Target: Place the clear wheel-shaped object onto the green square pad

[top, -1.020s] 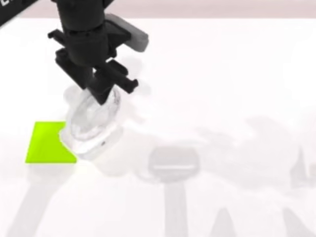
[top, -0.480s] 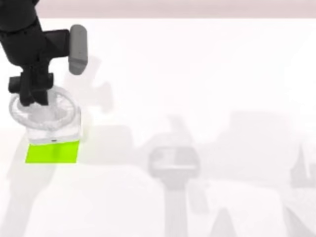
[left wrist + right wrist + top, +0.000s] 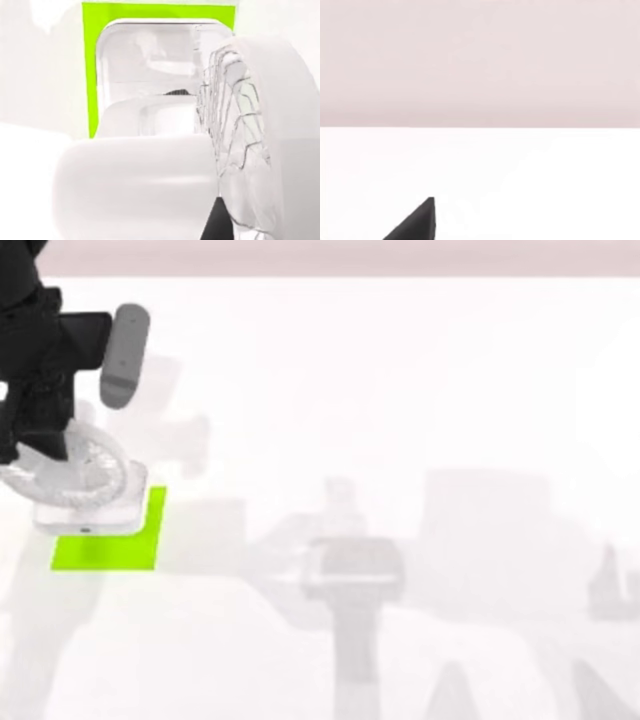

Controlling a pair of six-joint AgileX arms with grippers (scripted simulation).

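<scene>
The clear wheel-shaped object [image 3: 82, 485] is held over the far-left part of the green square pad [image 3: 110, 550], at the desk's [image 3: 420, 390] left edge. It is gripped by the left gripper [image 3: 40, 445], jaws clenched on it. Right gripper's jaw state cannot be told.

One clear wheel-shaped object [image 3: 85, 480]. One green square pad [image 3: 110, 550]. One table [image 3: 420, 390]. Two arms by rig; one left pincer [image 3: 35, 435] seen from above, dark tip of right pincer [image 3: 415, 222] in own wrist view.
</scene>
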